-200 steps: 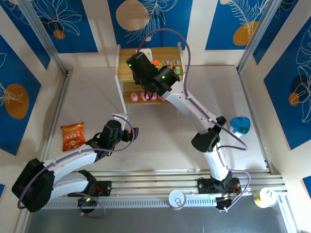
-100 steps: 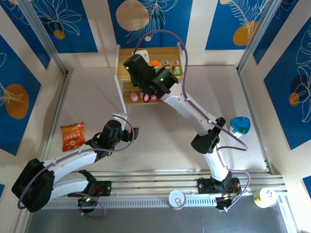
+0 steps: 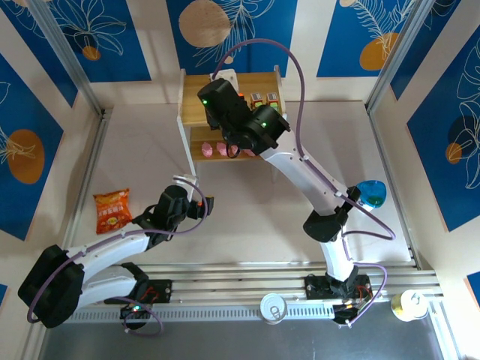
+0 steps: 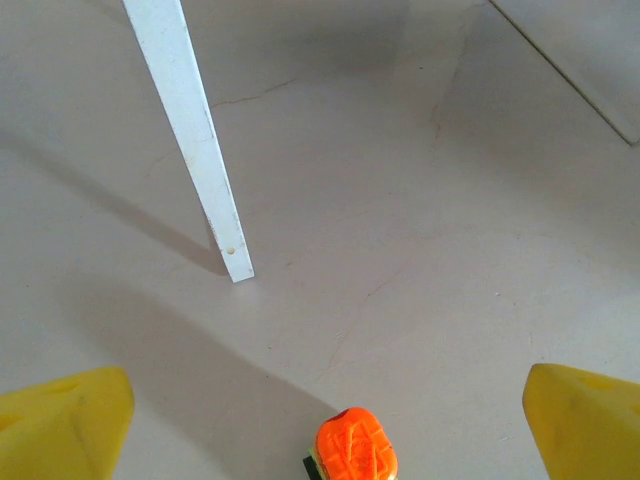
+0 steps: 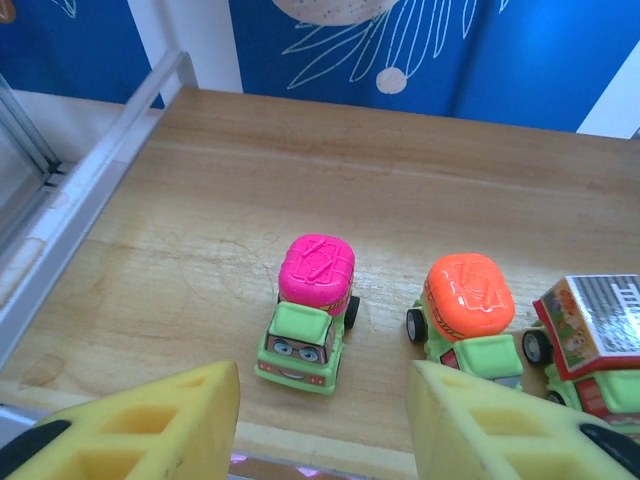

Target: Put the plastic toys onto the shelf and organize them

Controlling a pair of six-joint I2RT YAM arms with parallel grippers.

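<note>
The magenta-topped car stands free on the top board of the shelf, beside an orange-topped car. The right gripper hovers over it, fingers spread, holding nothing. This placing seems finished. Next, I think, the left gripper, spread wide above the loose orange car on the table, must lower and close on it.

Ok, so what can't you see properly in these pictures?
- Top view: the right arm covers part of the shelf, so the pink figures on its lower board cannot be counted.
- Left wrist view: the orange-topped car is cut off by the bottom edge.
- Right wrist view: the third car is cut off by the right edge.
</note>
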